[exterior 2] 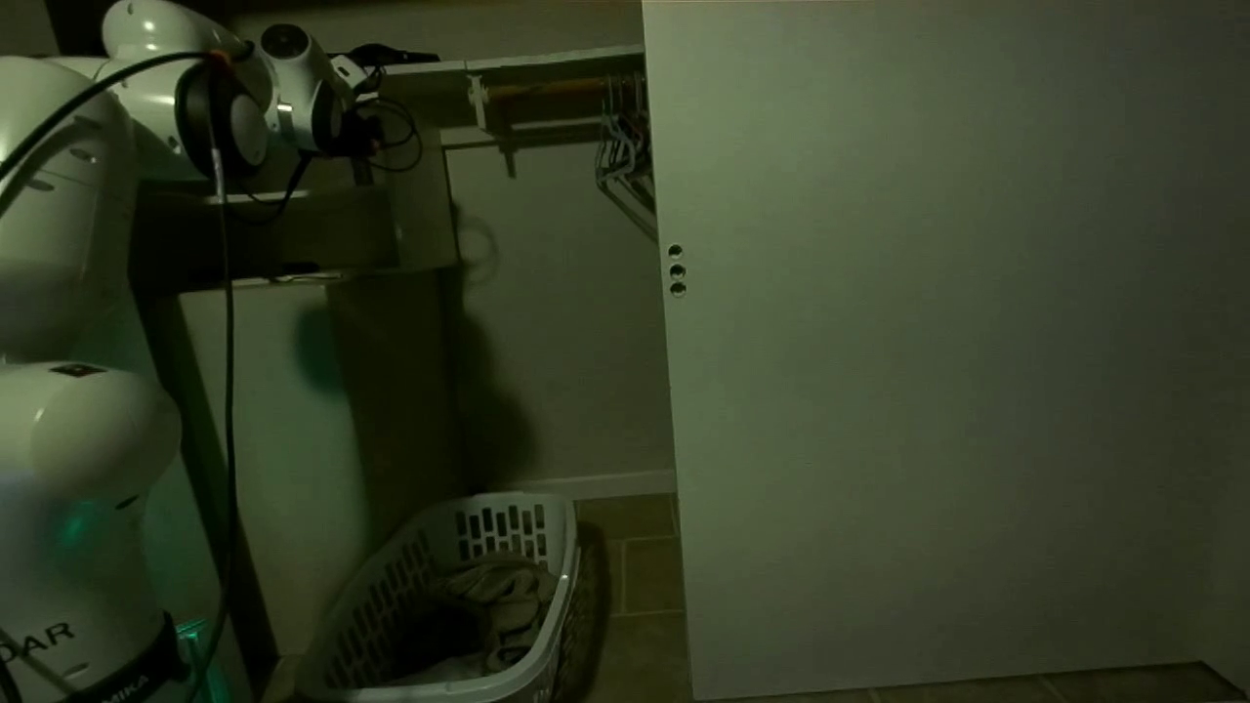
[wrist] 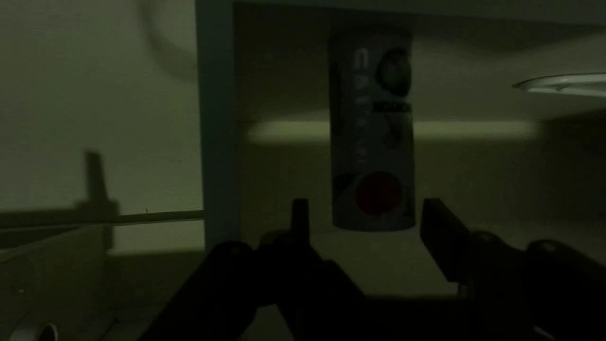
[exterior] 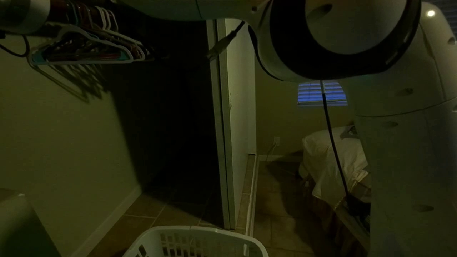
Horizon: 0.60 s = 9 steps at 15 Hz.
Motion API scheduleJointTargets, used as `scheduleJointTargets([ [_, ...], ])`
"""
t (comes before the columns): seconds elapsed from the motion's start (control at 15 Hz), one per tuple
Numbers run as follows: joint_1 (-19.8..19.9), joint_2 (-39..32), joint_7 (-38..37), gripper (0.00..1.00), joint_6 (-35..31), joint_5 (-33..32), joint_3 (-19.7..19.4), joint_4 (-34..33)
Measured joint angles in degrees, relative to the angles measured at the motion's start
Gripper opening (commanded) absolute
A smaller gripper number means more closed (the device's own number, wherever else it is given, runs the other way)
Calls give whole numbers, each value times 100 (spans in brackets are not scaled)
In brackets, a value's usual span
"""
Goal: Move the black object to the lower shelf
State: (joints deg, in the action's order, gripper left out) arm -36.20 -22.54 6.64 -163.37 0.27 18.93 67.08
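Observation:
In the wrist view, which seems upside down, a dark grey cylindrical can [wrist: 371,123] with pale lettering and a red round mark stands in a shelf compartment. My gripper [wrist: 365,204] is open, one finger on each side of the can's near end, with a gap at both sides. How far the can is in depth I cannot tell. In an exterior view a black item [exterior 2: 391,56] lies on top of the shelf unit. Which of the two is the black object is not clear. A lower shelf [exterior 2: 283,280] shows in that view; the gripper there is mostly hidden behind the wrist.
The compartment's side panel [wrist: 218,123] is close beside the fingers. A white item [wrist: 568,85] lies in the compartment. Hangers [exterior 2: 625,156] hang on a rod beside the unit. A white laundry basket [exterior 2: 562,605] stands on the floor below. A sliding door [exterior 2: 937,351] covers part of the closet.

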Motion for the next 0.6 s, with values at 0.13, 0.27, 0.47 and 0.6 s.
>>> scheduleJointTargets([
  [0.13, -11, 21, -29, 79, 13, -2, -47, 0],
  [0.27, -45, 16, -29, 92, 13, -2, -49, -4],
  [0.47, -147, -45, -28, 100, 24, -2, -49, -28],
  [0.6, -209, -106, -27, 100, 46, -2, -49, -56],
])
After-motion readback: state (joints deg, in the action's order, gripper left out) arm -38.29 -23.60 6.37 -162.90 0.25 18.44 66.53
